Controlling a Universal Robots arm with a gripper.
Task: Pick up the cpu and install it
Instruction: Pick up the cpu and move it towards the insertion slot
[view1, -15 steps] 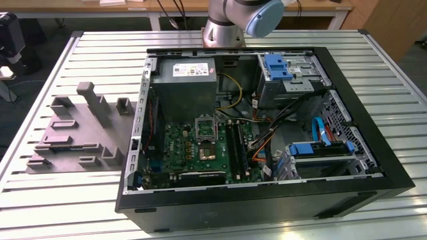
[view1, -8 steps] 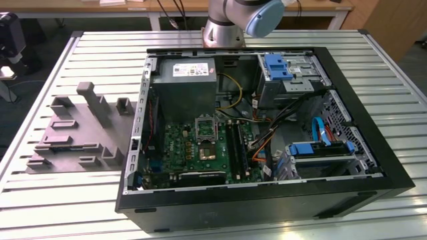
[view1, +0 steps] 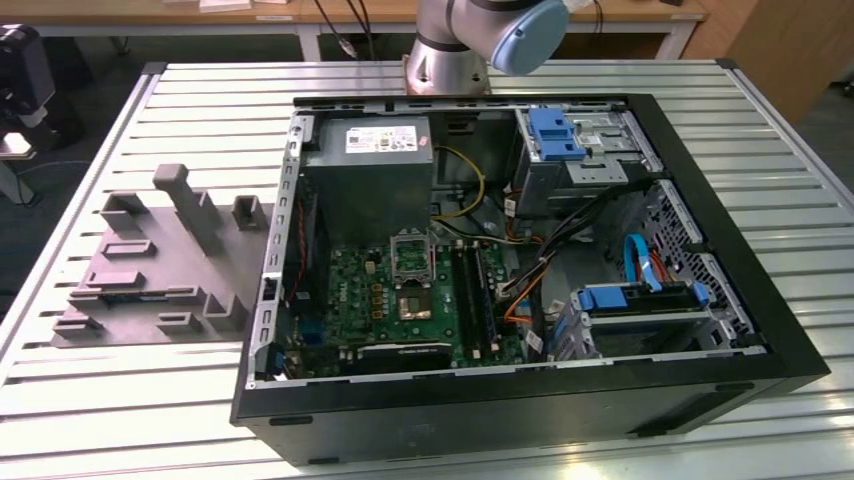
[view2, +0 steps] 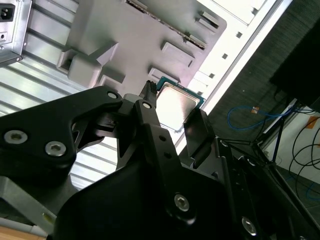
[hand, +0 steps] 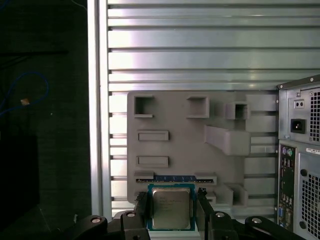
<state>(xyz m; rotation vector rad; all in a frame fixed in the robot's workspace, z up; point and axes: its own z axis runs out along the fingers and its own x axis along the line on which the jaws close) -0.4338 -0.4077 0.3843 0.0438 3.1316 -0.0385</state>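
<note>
– Gripper (hand: 172, 195) status, please; what has it got?

– I read its two black fingers (hand: 142, 206) as closed on the cpu (hand: 171, 210), the small flat square chip with a pale silvery metal top and a thin green rim; in both wrist views one finger sits against each of two opposite edges.

– And where is that chip relative to the grey moulded plastic tray (hand: 175, 120)?

– I see it over the tray's edge, just beyond the long slot holding a blue strip (hand: 172, 178); it overlaps the tray's border and the slatted aluminium table (hand: 200, 50) beneath, so it looks raised off the tray rather than seated in a pocket; I can't tell how high.

– The case?

– I have the black open-sided computer case (view1: 534, 400) just beside the tray, on the exterior view's right; inside it lies the large green circuit board (view1: 387, 300) with the silver rectangular metal-framed socket (view1: 411, 252), well apart from the tray; I can't tell whether its frame is open.
</note>
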